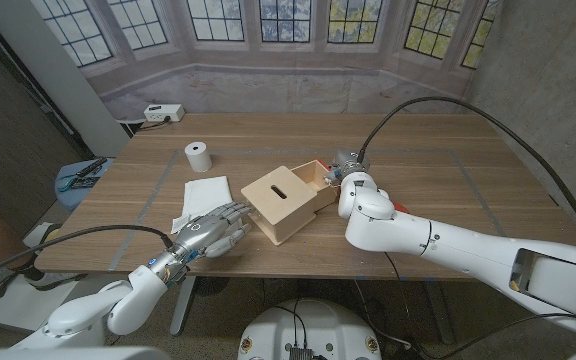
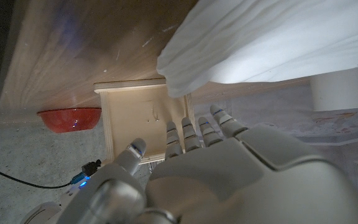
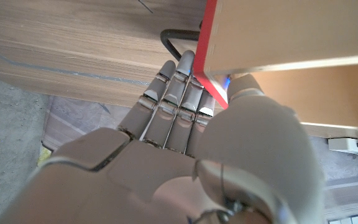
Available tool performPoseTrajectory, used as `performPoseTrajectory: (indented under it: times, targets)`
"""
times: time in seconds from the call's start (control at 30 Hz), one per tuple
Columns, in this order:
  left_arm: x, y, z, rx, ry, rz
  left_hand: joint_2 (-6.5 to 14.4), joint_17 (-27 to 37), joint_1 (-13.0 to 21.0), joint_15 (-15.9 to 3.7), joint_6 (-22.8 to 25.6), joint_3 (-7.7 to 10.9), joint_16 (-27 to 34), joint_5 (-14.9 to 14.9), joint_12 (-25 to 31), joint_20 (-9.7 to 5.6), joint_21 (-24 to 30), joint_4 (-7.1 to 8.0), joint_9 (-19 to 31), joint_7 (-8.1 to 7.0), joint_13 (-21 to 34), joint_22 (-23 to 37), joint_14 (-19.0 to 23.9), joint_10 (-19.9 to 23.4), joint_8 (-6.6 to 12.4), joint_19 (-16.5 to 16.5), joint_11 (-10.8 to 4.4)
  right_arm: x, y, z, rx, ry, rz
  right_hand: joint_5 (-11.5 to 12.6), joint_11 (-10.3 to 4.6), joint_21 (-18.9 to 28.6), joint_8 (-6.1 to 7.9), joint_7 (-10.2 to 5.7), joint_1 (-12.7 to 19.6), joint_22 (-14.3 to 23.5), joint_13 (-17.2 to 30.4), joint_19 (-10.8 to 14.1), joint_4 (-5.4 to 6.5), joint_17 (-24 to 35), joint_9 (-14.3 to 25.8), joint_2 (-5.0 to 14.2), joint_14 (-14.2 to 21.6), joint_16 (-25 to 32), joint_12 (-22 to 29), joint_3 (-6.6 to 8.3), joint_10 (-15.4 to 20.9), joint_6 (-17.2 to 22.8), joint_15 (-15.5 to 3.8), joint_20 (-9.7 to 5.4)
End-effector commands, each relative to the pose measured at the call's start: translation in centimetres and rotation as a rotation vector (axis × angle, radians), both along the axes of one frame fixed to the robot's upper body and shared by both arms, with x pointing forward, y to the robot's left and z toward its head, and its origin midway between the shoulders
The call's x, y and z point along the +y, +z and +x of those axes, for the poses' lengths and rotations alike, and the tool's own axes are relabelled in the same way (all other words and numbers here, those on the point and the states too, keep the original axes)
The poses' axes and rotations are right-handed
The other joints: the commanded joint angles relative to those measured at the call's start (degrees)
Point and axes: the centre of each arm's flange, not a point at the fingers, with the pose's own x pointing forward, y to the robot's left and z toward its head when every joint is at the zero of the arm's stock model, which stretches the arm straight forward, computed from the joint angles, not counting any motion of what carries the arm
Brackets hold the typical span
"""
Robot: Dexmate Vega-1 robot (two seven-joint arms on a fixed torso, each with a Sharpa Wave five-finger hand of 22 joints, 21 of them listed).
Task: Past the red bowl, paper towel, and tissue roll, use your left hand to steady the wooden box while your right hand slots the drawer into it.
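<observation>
Wood is what the box [image 1: 280, 203] is made of, and it sits in the middle of the counter [image 1: 448, 190], with a slot in its top. The drawer [image 1: 320, 177] is partly inside the box, poking out toward the right hand [image 1: 354, 190]. The right hand holds the drawer, with its fingers [image 3: 178, 87] close together along the drawer's red edge and its thumb on the other side. The left hand [image 1: 213, 232] is just beside the box's near left end, fingers [image 2: 197, 132] a little apart and reaching toward it; the pictures do not show for sure that it touches the box. A paper towel [image 1: 204, 197] lies next to this hand, and a tissue roll [image 1: 198, 156] stands farther back. In the left wrist view a red bowl [image 2: 71, 119] shows past the box. If the left hand is not pressing the box, a push on the drawer may slide the whole box toward the towel. If the drawer goes in crooked, it may get stuck.
</observation>
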Motion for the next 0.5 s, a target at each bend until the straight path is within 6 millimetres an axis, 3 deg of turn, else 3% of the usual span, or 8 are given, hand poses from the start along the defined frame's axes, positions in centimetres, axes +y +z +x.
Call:
performPoseTrajectory:
  times: [0.03,0.5]
  targets:
    - [-0.32,0.10,0.09,-0.005,-0.002,-0.007,0.27,0.17,-0.42,0.02,0.43,-0.09,0.09,0.27,-0.05,0.12,0.45,0.02,0.07,0.10,-0.08,0.11,0.37,0.35,0.08,0.19,0.11,-0.70,-0.19,-0.22,-0.002,-0.012,-0.002,0.27,-0.69,-0.25,0.11,-3.46,1.17,0.23,0.04,0.49,0.00,0.13,0.25,1.78,0.42,-0.03,0.19,-0.19,0.65,3.70,-5.30,-1.10]
    - [-0.91,0.05,0.25,-0.007,-0.003,-0.031,0.28,0.16,-0.39,-0.01,0.54,-0.11,0.05,0.27,-0.15,0.15,0.45,0.00,0.08,0.15,-0.09,0.10,0.46,0.39,0.01,0.20,0.02,-0.24,0.17,-0.91,-0.021,-0.007,-0.002,0.26,-0.68,-0.27,0.04,-3.49,1.14,0.23,0.09,0.44,0.03,0.20,0.26,1.83,0.46,-0.06,0.12,-0.25,0.63,3.65,-5.27,-1.10]
